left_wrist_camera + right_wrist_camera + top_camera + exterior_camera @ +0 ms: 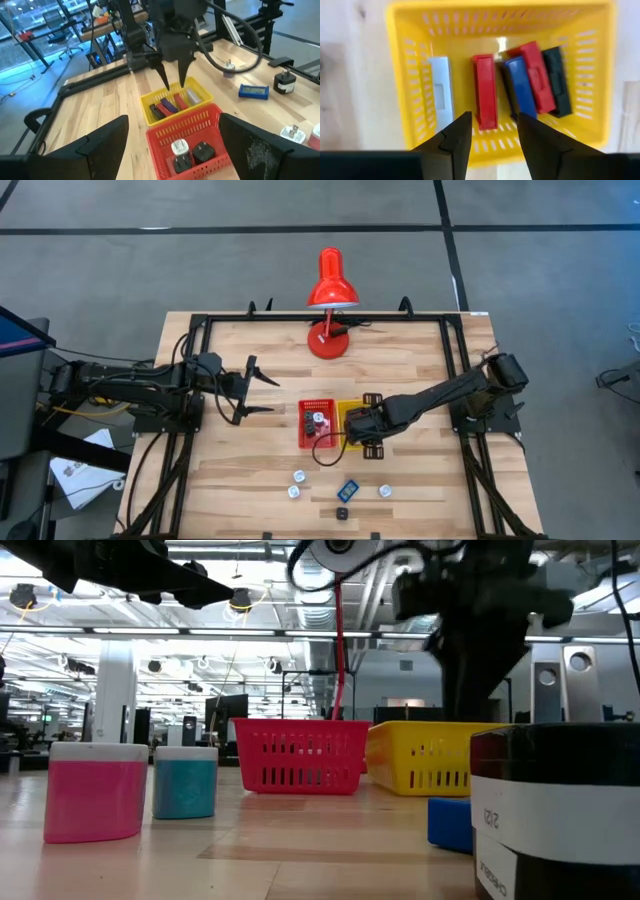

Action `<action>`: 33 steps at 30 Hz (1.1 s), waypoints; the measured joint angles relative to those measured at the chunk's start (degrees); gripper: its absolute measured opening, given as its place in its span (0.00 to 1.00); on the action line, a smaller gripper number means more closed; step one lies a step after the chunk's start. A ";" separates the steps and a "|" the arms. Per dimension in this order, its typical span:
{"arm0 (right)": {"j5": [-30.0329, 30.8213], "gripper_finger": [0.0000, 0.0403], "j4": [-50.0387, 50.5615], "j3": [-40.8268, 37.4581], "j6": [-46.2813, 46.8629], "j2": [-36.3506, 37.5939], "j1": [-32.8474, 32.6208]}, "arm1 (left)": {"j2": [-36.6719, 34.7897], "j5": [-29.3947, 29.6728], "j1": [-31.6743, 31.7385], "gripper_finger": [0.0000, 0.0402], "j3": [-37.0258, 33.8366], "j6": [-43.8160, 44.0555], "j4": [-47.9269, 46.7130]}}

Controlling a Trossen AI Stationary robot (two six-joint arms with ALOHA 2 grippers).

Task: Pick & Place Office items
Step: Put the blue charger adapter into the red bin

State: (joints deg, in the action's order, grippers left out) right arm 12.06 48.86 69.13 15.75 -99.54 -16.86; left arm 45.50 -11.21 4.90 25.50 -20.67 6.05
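While the right hand (492, 131) hangs directly over the yellow basket (404, 75) at mid-table, fingers partly spread and pinching nothing, the stock reads as follows.

Yellow basket: five flat rectangular pieces lying side by side, one pale grey (440, 92), two red (485, 90), one blue (521, 90), one black (556, 80). Judged light, stiff, smooth plastic; likely slippery on the broad faces, so best taken across the narrow long edges.

Red basket (305, 432), touching the yellow one on its left: a white plug adapter (179, 148) and black ones (203, 151). Judged rigid, blocky; grip across the body, clear of the prongs.

Near edge of the table (230, 480), still loose: small white pieces (298, 476), a blue rectangle (348, 489), a black cube (342, 513).

Left hand (262, 392): spread wide, empty, hovering left of the baskets.
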 joint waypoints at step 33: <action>22.97 0.39 12.40 -0.09 37.73 10.51 -19.43 | 18.33 -0.01 -13.17 0.76 1.56 13.32 7.78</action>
State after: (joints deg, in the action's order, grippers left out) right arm 35.03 61.25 69.04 53.47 -89.03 -36.29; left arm 63.83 -11.22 -8.27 27.06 -7.35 13.82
